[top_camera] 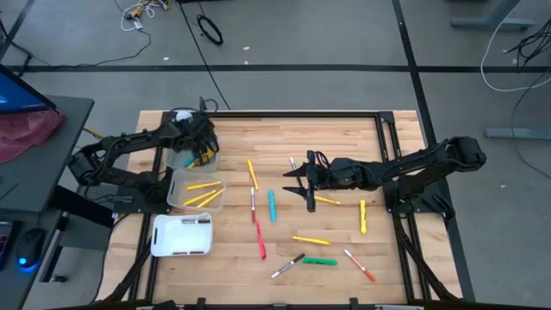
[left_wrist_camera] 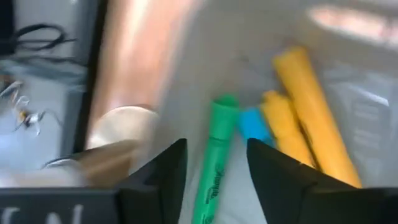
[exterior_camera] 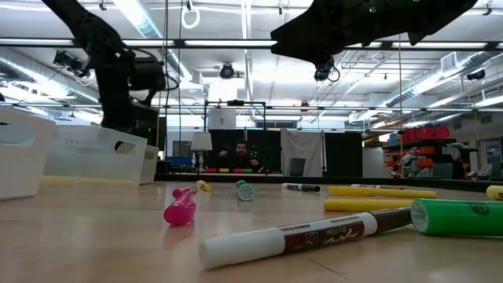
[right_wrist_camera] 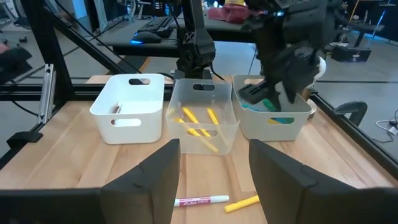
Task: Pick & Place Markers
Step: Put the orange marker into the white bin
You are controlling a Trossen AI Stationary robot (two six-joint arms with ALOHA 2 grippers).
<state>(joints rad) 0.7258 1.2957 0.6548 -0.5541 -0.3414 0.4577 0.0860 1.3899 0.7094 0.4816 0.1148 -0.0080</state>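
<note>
My left gripper (top_camera: 201,151) reaches down into the far bin (top_camera: 184,160), open. In the left wrist view a green marker (left_wrist_camera: 214,155) lies lengthwise in the gap between its fingers (left_wrist_camera: 214,180) with room on both sides, beside a light blue marker (left_wrist_camera: 252,124) and yellow markers (left_wrist_camera: 305,118). My right gripper (top_camera: 301,186) hovers open above mid-table, pointing toward the bins. Below it lie a red-and-white marker (right_wrist_camera: 202,201) and a yellow marker (right_wrist_camera: 242,203). More markers lie flat on the wood: light blue (top_camera: 272,205), red (top_camera: 260,241), green (top_camera: 319,261), white-brown (top_camera: 287,266).
Three bins stand in a row at the table's left: a white one (top_camera: 164,245) nearest, a clear one (top_camera: 176,200) with yellow markers (top_camera: 203,193), and the far one. Other yellow markers (top_camera: 362,215) lie right of centre. A person shows in the room beyond (exterior_camera: 240,153).
</note>
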